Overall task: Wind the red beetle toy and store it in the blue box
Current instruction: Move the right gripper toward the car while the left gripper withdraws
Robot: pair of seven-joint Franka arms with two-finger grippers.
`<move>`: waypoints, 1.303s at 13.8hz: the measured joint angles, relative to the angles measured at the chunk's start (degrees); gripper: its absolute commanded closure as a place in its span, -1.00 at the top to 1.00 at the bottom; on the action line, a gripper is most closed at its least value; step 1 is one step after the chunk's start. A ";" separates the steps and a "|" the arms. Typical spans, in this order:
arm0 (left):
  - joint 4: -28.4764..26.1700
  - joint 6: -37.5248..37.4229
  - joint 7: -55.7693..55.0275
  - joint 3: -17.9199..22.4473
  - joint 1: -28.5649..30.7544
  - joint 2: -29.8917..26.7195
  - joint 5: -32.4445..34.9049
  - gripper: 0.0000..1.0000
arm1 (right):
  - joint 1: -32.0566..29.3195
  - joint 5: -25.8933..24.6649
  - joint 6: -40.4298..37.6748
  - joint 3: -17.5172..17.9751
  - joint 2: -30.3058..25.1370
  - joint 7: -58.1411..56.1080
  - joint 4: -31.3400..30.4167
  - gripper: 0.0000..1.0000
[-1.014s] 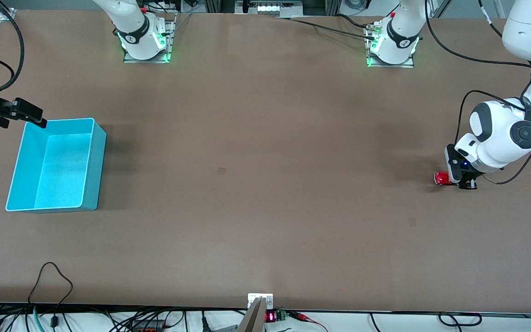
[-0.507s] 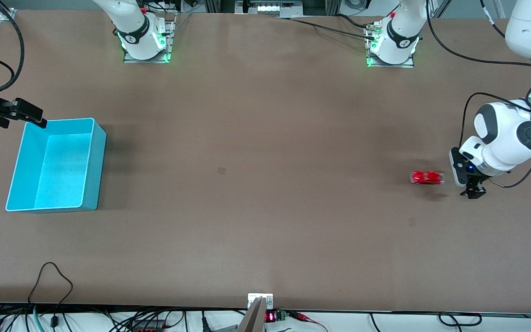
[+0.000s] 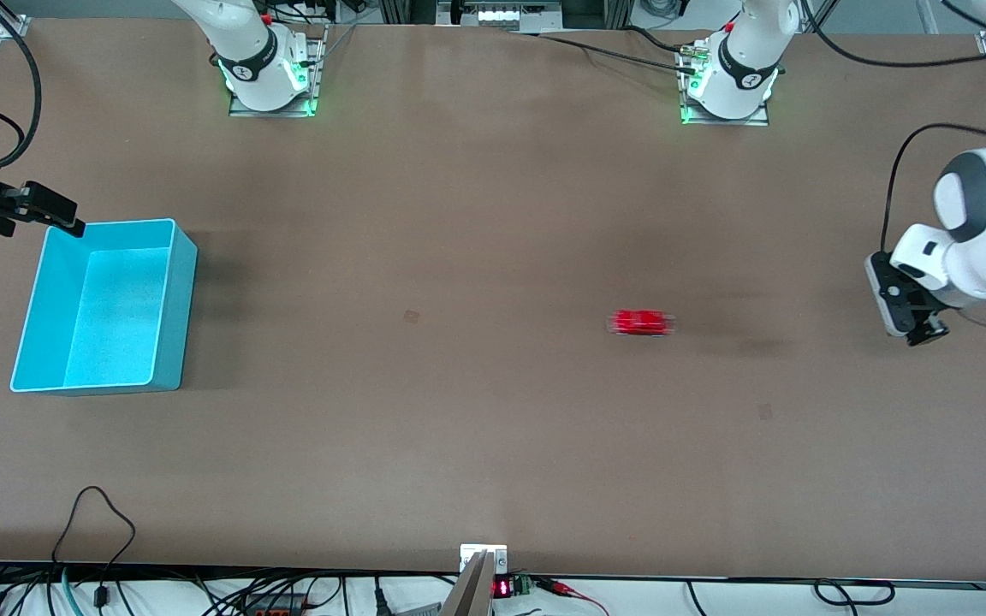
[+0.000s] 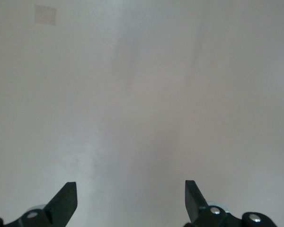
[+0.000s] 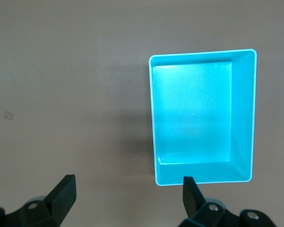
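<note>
Rolling free on the bench (image 3: 493, 214), red beetle toy (image 3: 643, 322) looks wound; storing in blue box (image 3: 176, 299) remains. Left end effector (image 3: 921, 329) spread, empty; right end effector (image 3: 48, 210) spread, waiting over the box.

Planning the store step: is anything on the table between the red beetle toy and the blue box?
Nothing visible: only bare table lies between the red beetle toy and the blue box. The right end effector, open, is over the box's corner.
</note>
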 measured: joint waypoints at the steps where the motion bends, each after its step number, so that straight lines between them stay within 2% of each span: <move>1: 3.16 -5.64 -4.19 -0.80 -0.06 -0.39 0.00 1.00 | 0.01 0.00 -0.03 0.02 0.05 0.00 0.00 1.00; 4: 10.53 -17.41 -15.51 -2.46 -0.12 -0.56 0.00 1.00 | 0.02 0.00 -0.07 0.03 0.27 0.00 -0.05 1.00; 11: 22.35 -34.75 -36.93 -3.47 -0.09 -0.50 0.00 1.00 | 0.30 0.06 -0.06 0.31 1.55 0.00 -0.11 1.00; 15: 25.63 -38.98 -50.76 -4.75 -0.11 -1.02 -1.95 1.00 | 1.95 0.22 0.05 0.60 1.55 0.03 -0.10 1.00; 18: 25.93 -39.64 -55.57 -6.16 -0.12 -1.29 -2.64 1.00 | 2.57 0.22 0.08 0.67 1.56 0.05 -0.10 1.00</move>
